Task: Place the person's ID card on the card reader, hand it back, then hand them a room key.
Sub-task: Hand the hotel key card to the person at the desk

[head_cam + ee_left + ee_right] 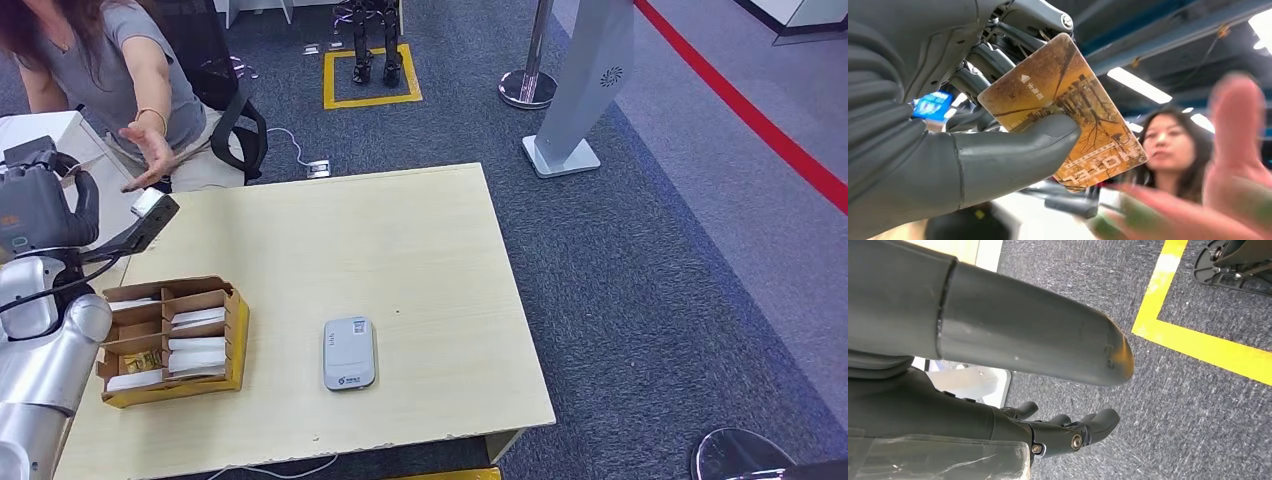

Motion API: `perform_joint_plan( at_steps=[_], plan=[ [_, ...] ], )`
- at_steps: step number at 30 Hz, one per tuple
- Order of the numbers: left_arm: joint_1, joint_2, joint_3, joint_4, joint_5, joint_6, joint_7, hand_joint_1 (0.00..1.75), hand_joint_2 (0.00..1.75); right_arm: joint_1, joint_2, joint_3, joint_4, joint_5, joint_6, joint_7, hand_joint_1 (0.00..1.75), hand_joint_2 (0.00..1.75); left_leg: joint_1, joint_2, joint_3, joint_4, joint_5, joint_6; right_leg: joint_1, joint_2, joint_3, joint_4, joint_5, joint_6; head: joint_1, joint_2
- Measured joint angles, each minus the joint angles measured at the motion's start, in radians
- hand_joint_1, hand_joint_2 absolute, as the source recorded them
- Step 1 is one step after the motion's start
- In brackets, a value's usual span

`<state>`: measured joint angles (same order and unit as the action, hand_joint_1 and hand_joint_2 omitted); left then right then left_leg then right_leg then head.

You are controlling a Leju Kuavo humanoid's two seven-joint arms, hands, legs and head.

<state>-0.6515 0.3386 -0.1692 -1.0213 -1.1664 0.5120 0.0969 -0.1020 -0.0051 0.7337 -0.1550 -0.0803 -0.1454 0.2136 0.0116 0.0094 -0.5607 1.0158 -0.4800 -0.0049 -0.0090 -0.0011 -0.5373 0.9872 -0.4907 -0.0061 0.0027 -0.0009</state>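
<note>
Item: room key card (1063, 112), brown-gold with a tree picture, pinched between the thick thumb and the darker fingers (993, 60) of the left hand (45, 205), held raised beyond the far-left corner of the counter (420, 250), well apart from the card reader. Item: person's hand (150, 150), open, palm up, reaching in just beside the key card; from the wrist camera it looks blurred, close to the card's free edge, contact not certain. Item: card reader (349, 353), grey, flat on the counter; nothing lies on it. Item: cardboard tray (235, 340), divided, holding white and yellowish cards, left of the card reader. Item: right hand (1068, 432), hanging over the carpet floor, fingers open, nearly straight, holding nothing. Judgement: final handover stage. Risks: letting go before the person has a firm hold would drop the card past the counter edge; holding on too tightly would make the person tug against the pinch.
</note>
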Motion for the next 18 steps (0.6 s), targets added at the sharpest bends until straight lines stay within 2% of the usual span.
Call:
perform_joint_plan(
  at_steps=[9,13,18],
  plan=[
    [-0.004,-0.004,0.091,0.092,0.054,-0.009,-0.028,1.72,1.75,-0.009,0.002,0.009,-0.001,0.011,0.013,0.01,0.0,1.75,0.0,0.0,-0.001,0.0,0.0,0.0,0.0,0.0,0.0,0.0,0.0,0.0,0.0,0.0],
    [-0.004,-0.002,0.103,0.108,0.061,-0.007,-0.033,0.0,1.75,-0.013,0.004,0.016,-0.001,0.016,0.014,0.012,0.0,1.75,0.0,0.0,-0.001,0.0,0.0,0.0,0.0,0.0,0.0,0.0,0.0,0.0,0.0,0.0],
    [-0.004,0.002,0.114,0.121,0.069,0.003,-0.04,0.0,1.75,-0.016,0.006,0.023,-0.002,0.018,0.016,0.014,0.0,1.75,0.0,0.0,-0.001,0.0,0.0,0.0,0.0,0.0,0.0,0.0,0.0,0.0,0.0,0.0]
  ],
)
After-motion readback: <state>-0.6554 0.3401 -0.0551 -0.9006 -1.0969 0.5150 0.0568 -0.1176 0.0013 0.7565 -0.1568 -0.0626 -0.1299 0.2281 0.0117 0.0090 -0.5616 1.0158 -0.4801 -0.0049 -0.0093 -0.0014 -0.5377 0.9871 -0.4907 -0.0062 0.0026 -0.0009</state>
